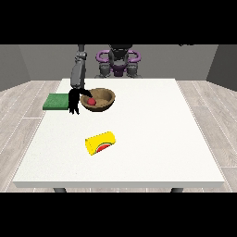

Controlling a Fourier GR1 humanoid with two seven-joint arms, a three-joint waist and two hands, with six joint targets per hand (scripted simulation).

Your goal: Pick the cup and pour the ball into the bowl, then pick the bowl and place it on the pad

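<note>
One arm is reaching down from the robot's shoulder at the upper left of the frame, its grey forearm slanting toward the near side of the table point(139, 171). The black hand at the view's left point(74, 102) is hanging at the left rim of the wooden bowl point(104, 102), fingers pointing downward. A dark finger or thumb is appearing to cross the bowl's left rim toward the ball, but whether the fingers are curling round the rim or only lying against it cannot be told. No second hand is showing anywhere in the view; only the robot's dark torso with purple rings is sitting at the top centre behind the table.

The red ball point(91, 101) is lying inside the bowl, toward its left side, just beside the hand. The bowl is standing upright on the white table in the upper left part of the tabletop. The green pad point(56, 101) is lying flat at the table's left edge, just left of the hand and apart from the bowl.

The yellow cup point(100, 142) is lying on its side near the middle of the frame, well apart from the bowl and below it, its open end facing lower left. It is carrying a red and green picture like a watermelon slice; no writing can be read on it.
</note>
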